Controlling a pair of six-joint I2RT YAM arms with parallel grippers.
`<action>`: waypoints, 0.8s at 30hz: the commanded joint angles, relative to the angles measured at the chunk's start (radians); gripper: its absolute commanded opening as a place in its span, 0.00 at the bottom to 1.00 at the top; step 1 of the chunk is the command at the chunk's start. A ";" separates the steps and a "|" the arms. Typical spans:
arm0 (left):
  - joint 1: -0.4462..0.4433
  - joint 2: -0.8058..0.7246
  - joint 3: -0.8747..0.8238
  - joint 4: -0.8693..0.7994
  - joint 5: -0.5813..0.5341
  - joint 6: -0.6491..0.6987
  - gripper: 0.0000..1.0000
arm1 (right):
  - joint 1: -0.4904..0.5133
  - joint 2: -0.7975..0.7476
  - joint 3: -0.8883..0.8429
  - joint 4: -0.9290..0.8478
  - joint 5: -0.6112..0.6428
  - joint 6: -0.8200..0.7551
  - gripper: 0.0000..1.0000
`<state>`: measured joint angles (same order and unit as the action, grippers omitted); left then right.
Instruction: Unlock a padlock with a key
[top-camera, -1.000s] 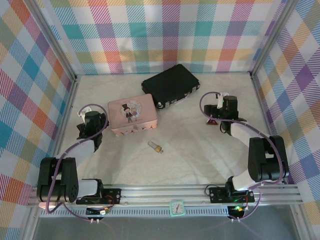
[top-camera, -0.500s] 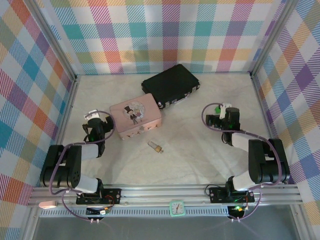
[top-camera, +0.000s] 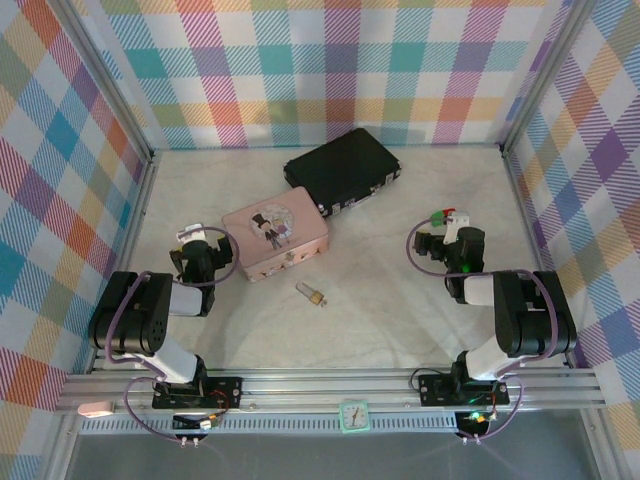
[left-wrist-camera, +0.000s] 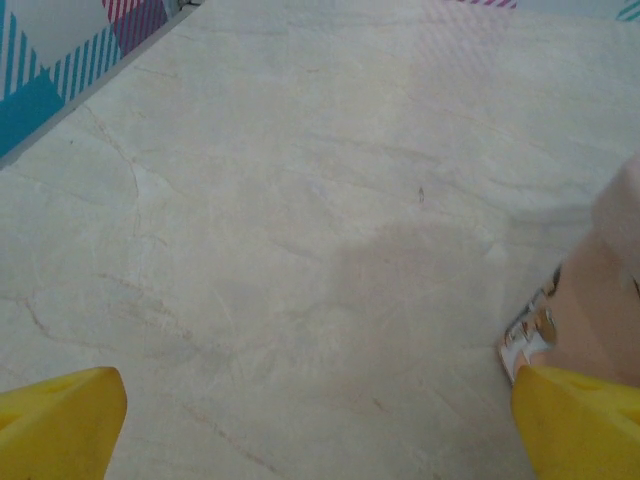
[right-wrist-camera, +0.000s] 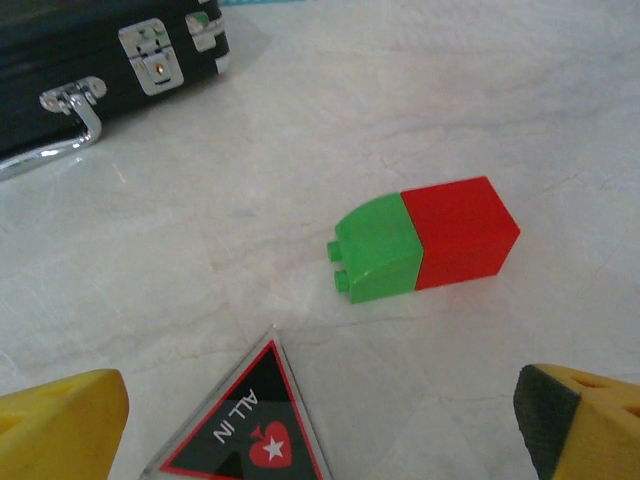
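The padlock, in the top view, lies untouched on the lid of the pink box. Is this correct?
Not quite. The padlock does lie untouched, but on the bare table, just in front of the pink box, not on its lid. The top external view shows this.

Padlock (top-camera: 312, 293) lies before box (top-camera: 275, 240) (case (top-camera: 340, 170) behind it).

Robot manipulation lab cell.
A pale marble-look worktop (top-camera: 400, 310) boxed in by pastel plaid walls (top-camera: 330, 70); a black left arm (top-camera: 130, 335) and black right arm (top-camera: 525, 325) bolted to a slotted silver rail (top-camera: 330, 383) at its near edge.
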<state>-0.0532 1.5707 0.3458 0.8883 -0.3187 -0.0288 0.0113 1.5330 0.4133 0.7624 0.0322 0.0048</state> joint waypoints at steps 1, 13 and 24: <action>-0.039 0.007 0.044 0.011 0.049 0.022 1.00 | -0.005 0.000 -0.001 0.059 -0.023 0.014 0.99; -0.040 0.006 0.047 0.008 0.045 0.023 1.00 | -0.005 0.001 -0.001 0.063 -0.026 0.014 0.99; -0.041 0.006 0.047 0.008 0.044 0.023 1.00 | -0.005 0.001 0.001 0.060 -0.026 0.014 0.99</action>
<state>-0.0696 1.5745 0.3634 0.8658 -0.3164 -0.0246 0.0113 1.5330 0.4133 0.7856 0.0250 0.0116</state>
